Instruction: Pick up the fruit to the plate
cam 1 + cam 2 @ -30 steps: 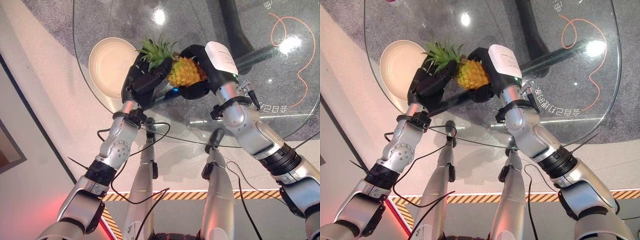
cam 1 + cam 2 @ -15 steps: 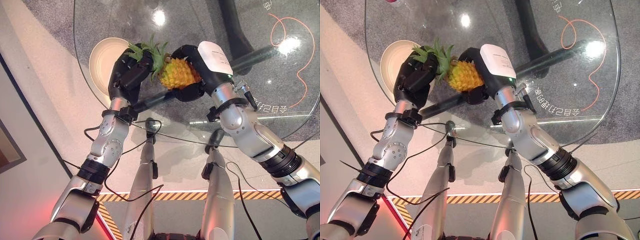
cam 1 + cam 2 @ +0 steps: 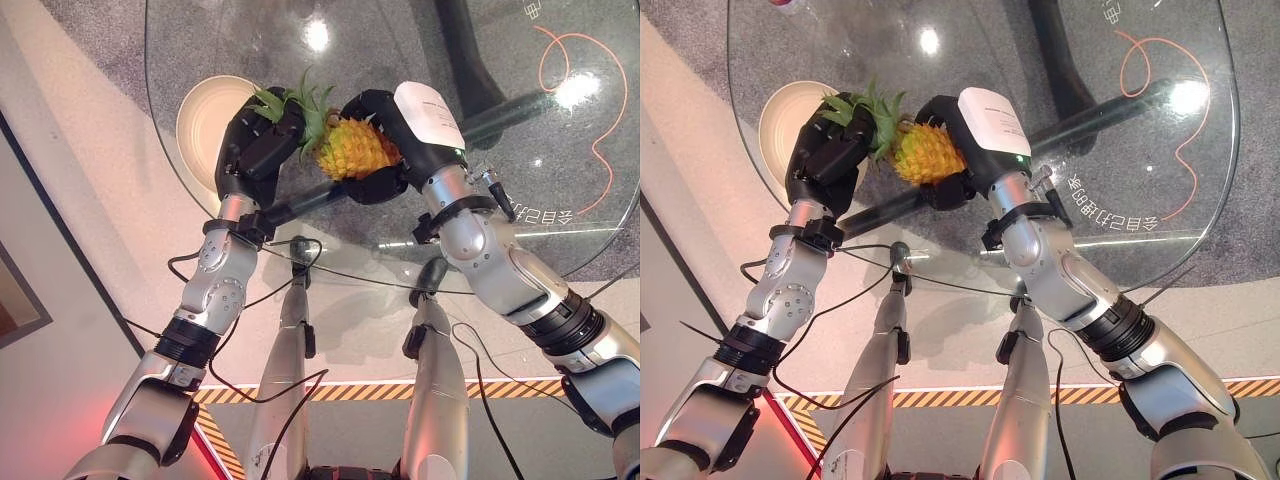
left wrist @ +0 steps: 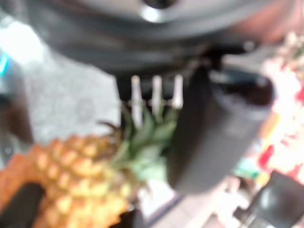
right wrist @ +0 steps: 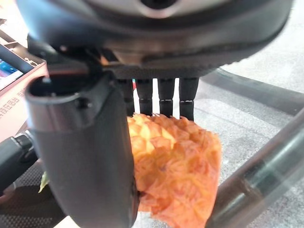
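The pineapple is held above the round glass table, lying on its side between the two hands, its leafy crown pointing toward nine o'clock. The right hand grasps the yellow body, fingers and thumb curled round it from the three o'clock side; its wrist view shows fingers over the top of the fruit and the thumb alongside. The left hand is clenched on the crown, fingers wrapped among the green leaves. The cream plate lies on the table at about nine o'clock from the fruit, partly under the left hand. An orange printed line shows at the glass at three o'clock.
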